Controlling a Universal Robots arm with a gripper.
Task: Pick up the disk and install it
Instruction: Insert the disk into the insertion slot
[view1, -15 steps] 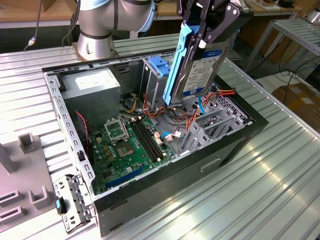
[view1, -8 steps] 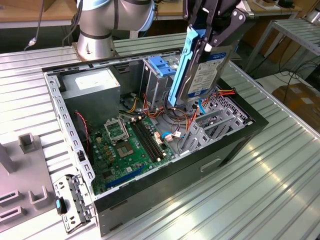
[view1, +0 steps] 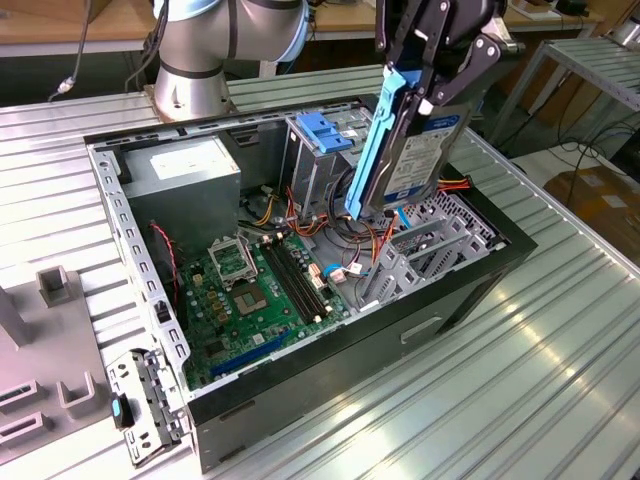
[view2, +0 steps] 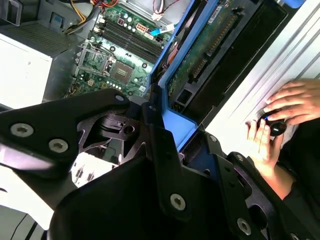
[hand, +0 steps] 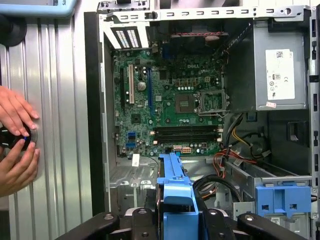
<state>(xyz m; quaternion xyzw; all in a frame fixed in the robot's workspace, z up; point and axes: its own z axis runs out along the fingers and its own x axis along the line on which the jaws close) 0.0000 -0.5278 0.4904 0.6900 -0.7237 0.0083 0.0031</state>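
One disk (view1: 428, 150), silver-grey with blue rails, off the surface (view1: 540, 370) and in the air, stood on end and tilted, label side toward the exterior view's right. Clamped across its upper part by the gripper (view1: 432, 88), fingers closed firmly on it, nothing else held. Lower end hanging just above the open computer case (view1: 400, 335), next to the red and orange cables (view1: 455, 184) and beside the metal drive cage (view1: 312, 165) with its blue latch (view1: 325, 130); contact with the case not discernible. Green circuit-board underside of disk (view2: 210, 45) seen in the second wrist view. Below and toward the exterior view's left: motherboard (view1: 262, 285) flat on case floor, grey power supply (view1: 185, 172) at far corner. Outside the case, in both wrist views, two hands (hand: 15, 145) of a person on the ribbed surface, around a small black round object (view2: 275, 126).
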